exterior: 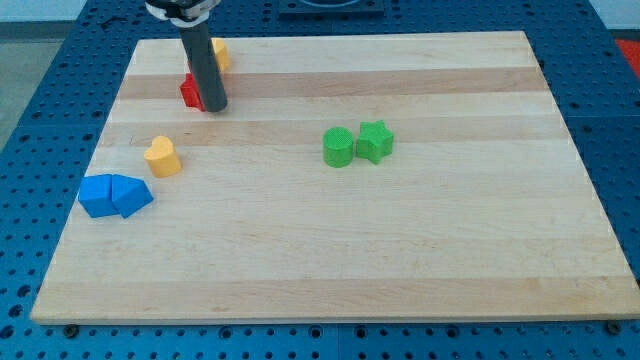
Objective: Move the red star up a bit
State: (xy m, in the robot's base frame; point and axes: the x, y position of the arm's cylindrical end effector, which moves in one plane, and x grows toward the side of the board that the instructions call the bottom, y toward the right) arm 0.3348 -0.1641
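The red star (pixel 190 91) lies near the top left of the wooden board (pixel 330 250), partly hidden behind my rod. My tip (pixel 215 106) rests on the board right beside the red star, at its lower right, and looks to be touching it. A yellow block (pixel 220 52) sits just above, at the board's top edge, mostly hidden behind the rod.
A yellow heart (pixel 162 157) lies at the left. Two blue blocks (pixel 113 195) sit together below it near the left edge. A green cylinder (pixel 339 147) and a green star (pixel 375 141) touch each other at the middle.
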